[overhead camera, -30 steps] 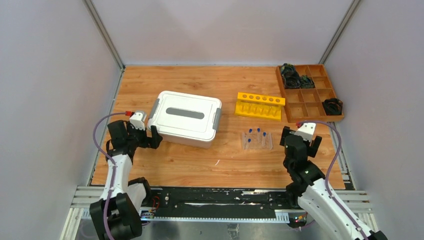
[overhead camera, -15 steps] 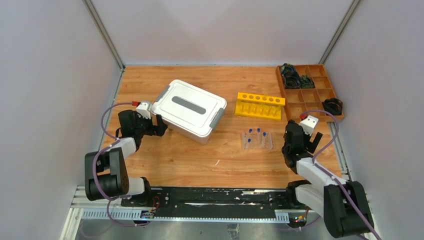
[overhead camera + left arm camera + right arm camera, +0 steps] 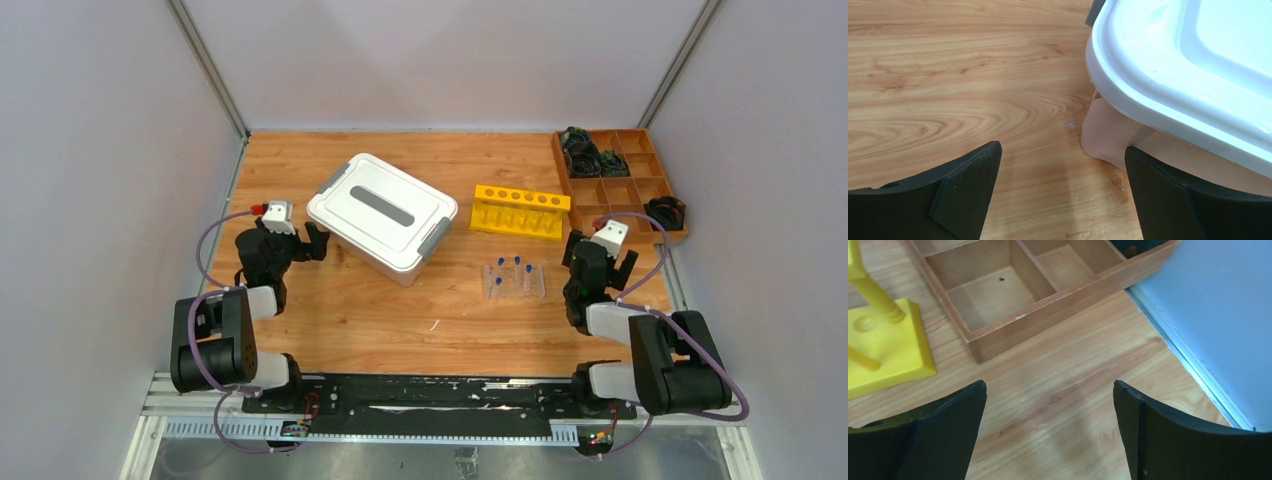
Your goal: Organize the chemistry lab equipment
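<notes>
Swinging white box [image 3: 383,217]: it sits turned further than a second ago. Then it lay nearly square to the desk [image 3: 400,330] edge; now its long side runs on a slant, the left end pushed toward the back.
Left arm [image 3: 262,262]: gripper at the same height as a second ago, but turned a little and shifted slightly toward the back.
Left jaws: wide apart, clamped on nothing, as before. In the wrist view the box's near corner [image 3: 1198,60] lies just ahead of the right-hand finger [image 3: 1193,200]; I cannot tell whether they touch.
Right arm [image 3: 592,275]: folded low, its wrist drawn slightly toward the back.
Right jaws: wide apart and empty over bare desk, facing the corner of the wooden compartment tray [image 3: 1048,305] and the foot of the yellow rack [image 3: 883,340].
Clear tube tray [image 3: 513,282]: unmoved, between the box and the right arm, in front of the yellow rack.
Blue-capped tubes [image 3: 517,262]: upright in the clear tube tray, same places.
Wooden compartment tray, top view: back right corner, dark items [image 3: 585,158] in the far compartments, unchanged.
</notes>
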Controlling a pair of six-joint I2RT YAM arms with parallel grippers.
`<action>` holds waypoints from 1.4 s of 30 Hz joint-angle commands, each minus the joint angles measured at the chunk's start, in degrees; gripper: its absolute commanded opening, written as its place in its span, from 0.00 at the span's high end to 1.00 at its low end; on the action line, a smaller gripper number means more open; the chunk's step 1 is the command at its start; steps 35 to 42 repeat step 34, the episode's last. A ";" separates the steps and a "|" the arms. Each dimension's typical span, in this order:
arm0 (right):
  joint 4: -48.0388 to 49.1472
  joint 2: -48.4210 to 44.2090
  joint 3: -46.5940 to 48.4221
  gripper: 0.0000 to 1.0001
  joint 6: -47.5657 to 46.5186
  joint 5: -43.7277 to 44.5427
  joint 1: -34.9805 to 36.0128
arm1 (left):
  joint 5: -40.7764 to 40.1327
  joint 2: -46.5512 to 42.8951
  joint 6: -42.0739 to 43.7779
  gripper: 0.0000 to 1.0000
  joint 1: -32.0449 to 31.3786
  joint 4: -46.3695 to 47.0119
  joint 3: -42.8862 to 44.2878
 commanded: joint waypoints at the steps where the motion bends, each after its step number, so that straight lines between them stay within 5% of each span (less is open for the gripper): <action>1: 6.37 3.01 1.39 0.00 -3.83 -6.76 -1.03 | -2.89 -0.34 -0.50 0.00 -1.16 9.25 -1.84; 7: 16.82 8.69 -0.90 0.00 -10.97 -20.68 -0.90 | -12.07 -2.96 6.62 0.00 -7.64 16.32 -8.63; 9: 20.38 10.53 -1.72 0.00 -11.67 -20.35 -0.89 | -13.56 1.77 7.13 0.00 -10.37 27.32 -11.11; 12: 14.60 8.93 -0.15 0.00 -9.97 -20.24 -1.38 | -14.52 -1.57 8.72 0.00 -10.54 13.55 -6.98; 14: 14.39 8.92 0.03 0.00 -9.96 -20.33 -1.47 | -14.53 1.80 6.71 0.00 -10.49 23.66 -8.97; 17: 13.73 8.41 0.00 0.00 -9.90 -20.43 -1.47 | -14.28 -0.89 7.87 0.00 -10.28 16.07 -7.65; 20: 13.62 8.34 0.03 0.00 -9.95 -20.30 -1.47 | -14.31 1.13 6.69 0.00 -10.27 22.04 -8.83; 42: 13.64 8.34 0.07 0.00 -9.98 -20.33 -1.47 | -14.30 0.70 6.90 0.00 -10.27 20.25 -8.36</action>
